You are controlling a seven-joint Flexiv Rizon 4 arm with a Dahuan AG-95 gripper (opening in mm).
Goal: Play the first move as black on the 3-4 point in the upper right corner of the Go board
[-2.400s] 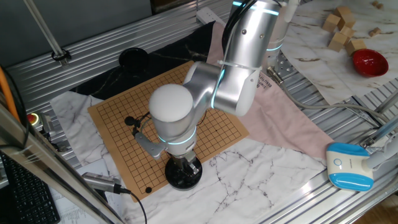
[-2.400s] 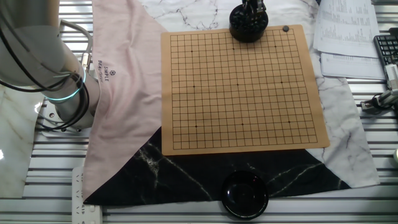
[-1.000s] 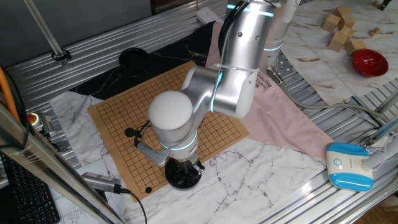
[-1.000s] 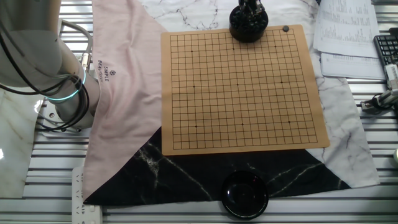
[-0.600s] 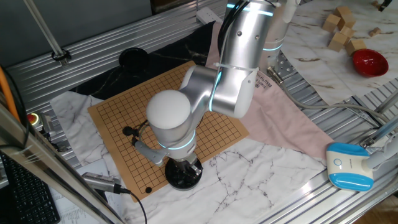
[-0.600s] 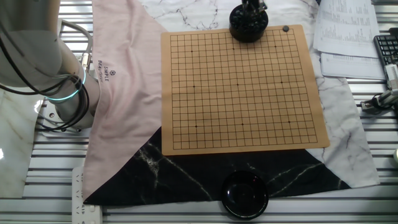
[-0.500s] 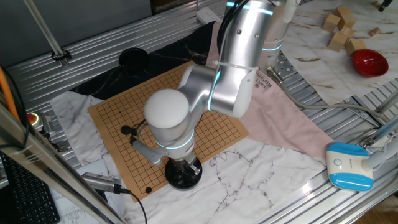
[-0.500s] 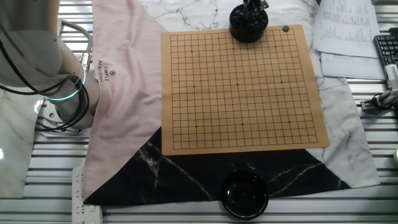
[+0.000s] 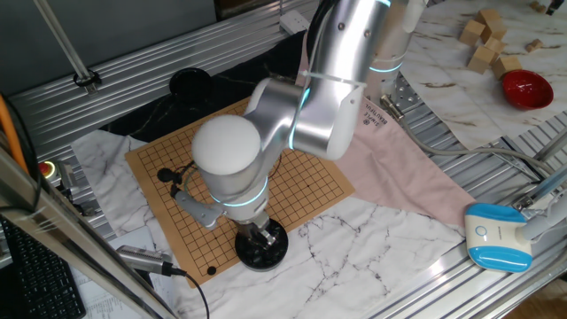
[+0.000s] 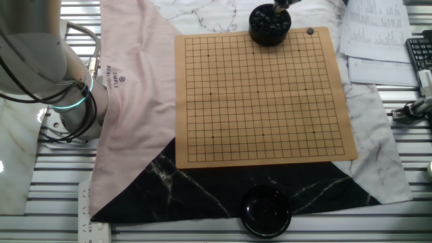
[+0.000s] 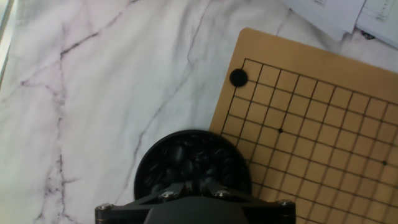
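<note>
The tan board (image 9: 301, 173) with its black grid lies on the cloths; it also shows in the other fixed view (image 10: 263, 98) and the hand view (image 11: 317, 137). A round black bowl of black stones (image 9: 261, 248) (image 10: 270, 25) (image 11: 193, 163) stands at the board's edge. One black stone (image 9: 211, 270) (image 10: 310, 31) (image 11: 238, 77) lies on the board's edge line near a corner. My gripper (image 9: 259, 234) (image 11: 194, 186) hangs just above the bowl, its fingers pointing at the stones. The dark fingertips blend with the stones, so I cannot see whether they hold one.
A second black bowl (image 10: 266, 210) (image 9: 189, 81) sits beyond the board's opposite side on black marble cloth. A pink cloth (image 10: 135, 88) lies beside the board. Papers (image 10: 374, 37) and a keyboard (image 10: 420, 50) are near the bowl side. A cable and plug (image 9: 146, 259) lie by the board's corner.
The arm has risen and swung slightly left in the fixed view. The gripper has lifted higher above the bowl of stones. The board and the stone on it have not moved.
</note>
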